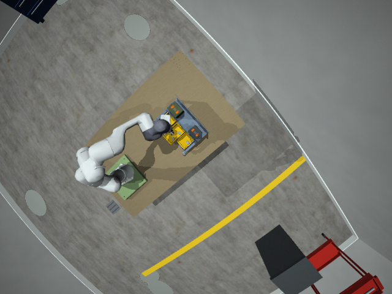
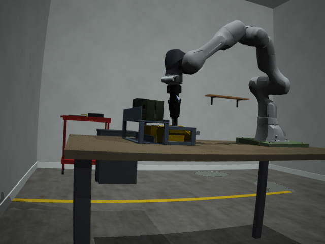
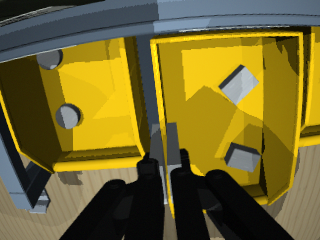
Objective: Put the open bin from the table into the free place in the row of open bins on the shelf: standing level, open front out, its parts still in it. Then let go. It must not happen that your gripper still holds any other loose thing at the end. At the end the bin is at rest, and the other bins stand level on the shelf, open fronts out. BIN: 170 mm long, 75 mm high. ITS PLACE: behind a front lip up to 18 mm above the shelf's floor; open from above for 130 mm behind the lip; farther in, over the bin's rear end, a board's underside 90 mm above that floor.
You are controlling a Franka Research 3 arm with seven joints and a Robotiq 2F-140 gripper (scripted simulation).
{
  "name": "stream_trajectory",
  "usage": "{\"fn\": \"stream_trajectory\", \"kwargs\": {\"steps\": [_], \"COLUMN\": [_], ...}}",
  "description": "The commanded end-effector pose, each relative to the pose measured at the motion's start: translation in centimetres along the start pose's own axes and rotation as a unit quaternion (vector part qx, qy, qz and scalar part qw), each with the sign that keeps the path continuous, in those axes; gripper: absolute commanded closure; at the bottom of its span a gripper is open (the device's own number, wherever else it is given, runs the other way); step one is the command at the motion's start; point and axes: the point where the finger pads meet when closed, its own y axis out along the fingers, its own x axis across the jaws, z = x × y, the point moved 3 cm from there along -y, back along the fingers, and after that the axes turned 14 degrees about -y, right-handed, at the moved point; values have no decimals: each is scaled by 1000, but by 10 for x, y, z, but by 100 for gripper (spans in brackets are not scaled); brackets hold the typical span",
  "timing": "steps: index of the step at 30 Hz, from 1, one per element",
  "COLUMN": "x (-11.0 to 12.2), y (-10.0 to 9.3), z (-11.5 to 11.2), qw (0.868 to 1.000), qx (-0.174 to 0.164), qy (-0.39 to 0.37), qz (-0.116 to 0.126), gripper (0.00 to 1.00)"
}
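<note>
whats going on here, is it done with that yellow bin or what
Not quite done. The arm has the yellow bin in the shelf on the table, in line with the neighbouring bin. Its two grey blocks are inside it. The gripper is shut, apparently pinching the bin's left side wall near the front, so it has not yet let go.

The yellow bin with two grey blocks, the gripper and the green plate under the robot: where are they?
yellow bin (image 3: pixel 200 74): wrist view, on its inner floor.
gripper (image 3: pixel 164 167): wrist view, midway between the fingertips, shut on the bin's wall.
green plate (image 1: pixel 139 183): top view, on a free corner.
</note>
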Motion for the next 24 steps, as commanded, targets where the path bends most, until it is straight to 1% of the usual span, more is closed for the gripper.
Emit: {"fn": "stream_trajectory", "kwargs": {"steps": [1, 21, 22, 24], "x": [-2, -2, -2, -2], "y": [-2, -2, -2, -2], "z": [2, 2, 2, 2], "qw": [1000, 1000, 1000, 1000], "qx": [4, 4, 4, 4], "qy": [-1, -1, -1, -1], "qz": [0, 0, 0, 0], "gripper": [100, 100, 94, 94]}}
